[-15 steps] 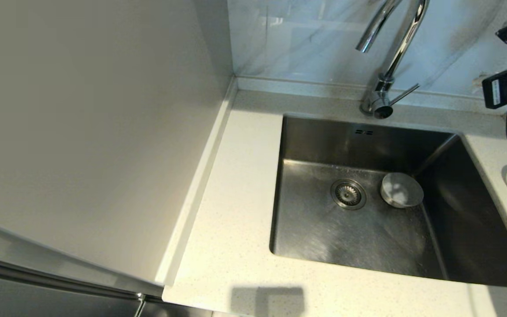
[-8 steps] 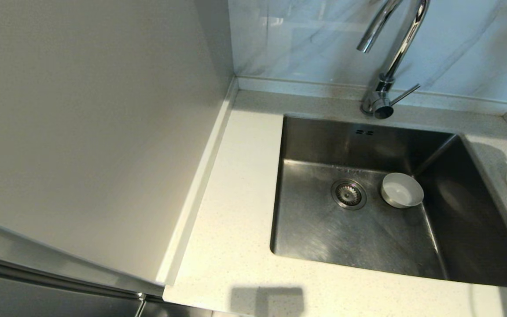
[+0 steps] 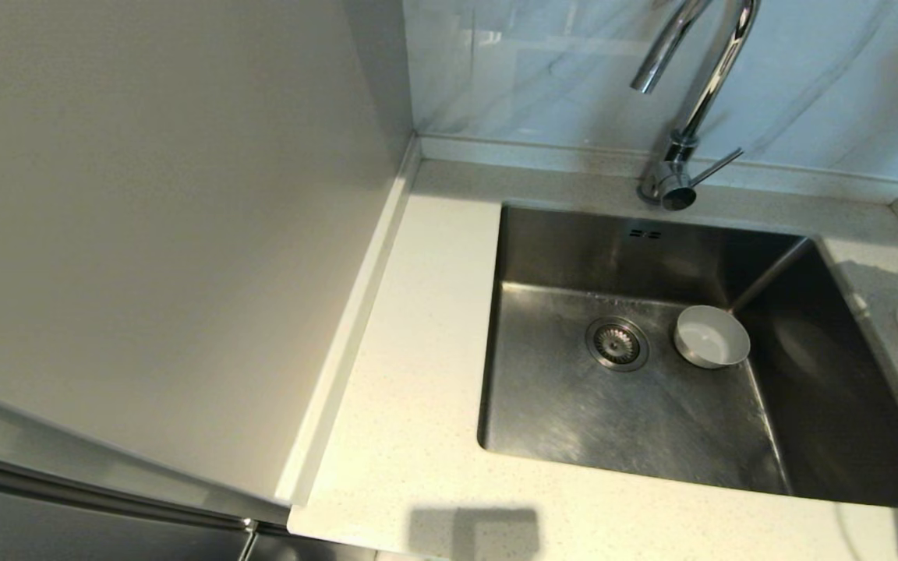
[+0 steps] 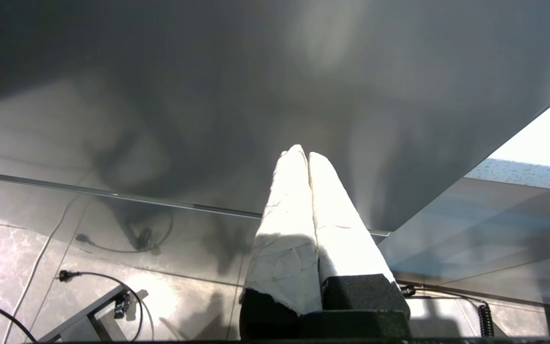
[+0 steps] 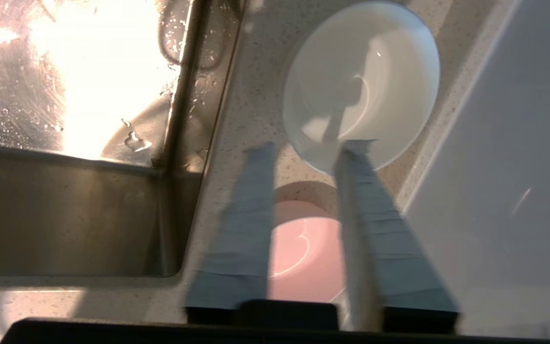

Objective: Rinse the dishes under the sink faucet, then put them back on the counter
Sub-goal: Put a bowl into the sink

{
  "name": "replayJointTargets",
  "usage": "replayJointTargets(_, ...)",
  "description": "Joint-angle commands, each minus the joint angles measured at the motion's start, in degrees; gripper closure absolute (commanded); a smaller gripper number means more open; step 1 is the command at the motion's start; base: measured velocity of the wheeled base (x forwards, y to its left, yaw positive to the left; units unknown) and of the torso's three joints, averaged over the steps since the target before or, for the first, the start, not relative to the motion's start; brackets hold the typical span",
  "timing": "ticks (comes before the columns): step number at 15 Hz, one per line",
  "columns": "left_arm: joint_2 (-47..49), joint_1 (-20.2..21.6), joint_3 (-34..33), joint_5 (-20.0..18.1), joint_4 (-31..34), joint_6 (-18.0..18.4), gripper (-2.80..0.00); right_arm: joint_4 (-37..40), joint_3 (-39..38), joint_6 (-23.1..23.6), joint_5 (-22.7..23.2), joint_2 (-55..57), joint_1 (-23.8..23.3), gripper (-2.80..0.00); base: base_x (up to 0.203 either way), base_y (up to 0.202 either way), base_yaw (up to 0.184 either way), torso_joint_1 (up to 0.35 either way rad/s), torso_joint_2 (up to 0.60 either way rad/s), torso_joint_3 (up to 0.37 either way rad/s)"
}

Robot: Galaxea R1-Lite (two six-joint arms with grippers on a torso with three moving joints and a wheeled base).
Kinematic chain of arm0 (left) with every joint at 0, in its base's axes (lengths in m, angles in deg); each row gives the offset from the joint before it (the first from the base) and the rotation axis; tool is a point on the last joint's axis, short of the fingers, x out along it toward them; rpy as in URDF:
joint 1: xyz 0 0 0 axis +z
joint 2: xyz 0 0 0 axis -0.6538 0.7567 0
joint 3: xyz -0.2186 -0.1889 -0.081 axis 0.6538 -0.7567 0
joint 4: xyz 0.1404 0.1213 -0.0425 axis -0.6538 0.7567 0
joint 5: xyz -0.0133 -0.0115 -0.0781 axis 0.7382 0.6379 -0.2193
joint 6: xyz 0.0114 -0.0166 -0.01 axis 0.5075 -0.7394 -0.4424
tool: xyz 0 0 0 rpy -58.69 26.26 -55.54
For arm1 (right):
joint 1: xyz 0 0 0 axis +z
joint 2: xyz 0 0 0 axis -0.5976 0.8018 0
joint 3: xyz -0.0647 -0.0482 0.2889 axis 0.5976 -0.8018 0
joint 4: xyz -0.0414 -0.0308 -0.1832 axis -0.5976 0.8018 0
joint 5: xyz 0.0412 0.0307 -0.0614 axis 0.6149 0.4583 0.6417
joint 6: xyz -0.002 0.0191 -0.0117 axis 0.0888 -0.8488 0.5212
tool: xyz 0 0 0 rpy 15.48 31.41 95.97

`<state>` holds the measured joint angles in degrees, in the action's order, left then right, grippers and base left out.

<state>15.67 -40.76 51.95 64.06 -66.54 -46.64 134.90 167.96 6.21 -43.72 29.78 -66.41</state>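
Right wrist view: right pincer point(image 5: 303, 145) hangs over the surface point(image 5: 251, 95) beside the sink point(image 5: 65, 215), fingers parted with a clear gap, gripping nothing. One fingertip point(image 5: 356, 148) overlaps the near rim of the white bowl point(image 5: 361, 71); contact or just above, cannot tell. Pink bowl point(image 5: 303, 253) shows in the gap between the fingers, lower down, on the same strip of surface, close beside the white one. Both sit between the sink edge and the wall panel point(image 5: 518, 167), probably staged there awaiting their rinse, or set back after one; which, cannot tell. Droplets on the sink rim suggest water has run. Head view: another white bowl point(image 3: 712, 336) stands upright on the sink floor, just beside the drain strainer point(image 3: 616, 344), roughly beneath the faucet point(image 3: 698, 86) spout, a sensible spot for rinsing. No water seen flowing. Left pincer point(image 4: 303, 155) is parked off to the side, fingers pressed together, empty.
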Motion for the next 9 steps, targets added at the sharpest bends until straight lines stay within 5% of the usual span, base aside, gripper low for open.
replayJointTargets(1,-0.18,0.01,0.00,0.04,-0.02,-0.05,0.00,-0.52,-0.06,-0.02,0.24,0.94,-0.09,-2.80,0.000,0.000,0.000,0.000,0.00,0.000)
replayJointTargets(9,-0.18,0.01,0.00,0.04,-0.02,-0.04,0.00,-3.81,-1.92,-0.19,-2.11,6.43,-0.56,-2.80,0.000,0.000,0.000,0.000,0.00,0.000)
